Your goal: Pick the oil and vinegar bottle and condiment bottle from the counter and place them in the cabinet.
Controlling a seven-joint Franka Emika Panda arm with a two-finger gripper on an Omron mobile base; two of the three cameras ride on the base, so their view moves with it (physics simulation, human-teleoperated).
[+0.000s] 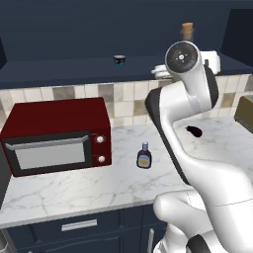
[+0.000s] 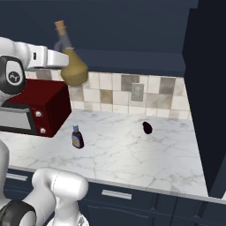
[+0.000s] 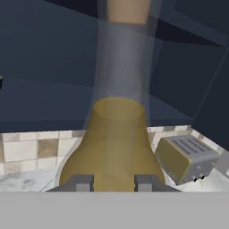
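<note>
Between my fingertips [image 3: 82, 182] sits the flask [image 2: 73, 66], my gripper [image 3: 113, 183] clenched on its amber belly and holding it in the air, cork up and leaning slightly. Ahead of my hand and beyond the flask is the dark cabinet [image 1: 74, 66], its ledge edge running across at about the flask's height. A small cup [image 1: 119, 60] stands on that ledge, off to my left. Well below my hand lies the counter [image 2: 132, 154], with wide bare marble around the condiment bottle [image 2: 77, 137], which stands upright near the microwave [image 1: 57, 134]. A toaster [image 3: 188, 159] sits below and to my right.
</note>
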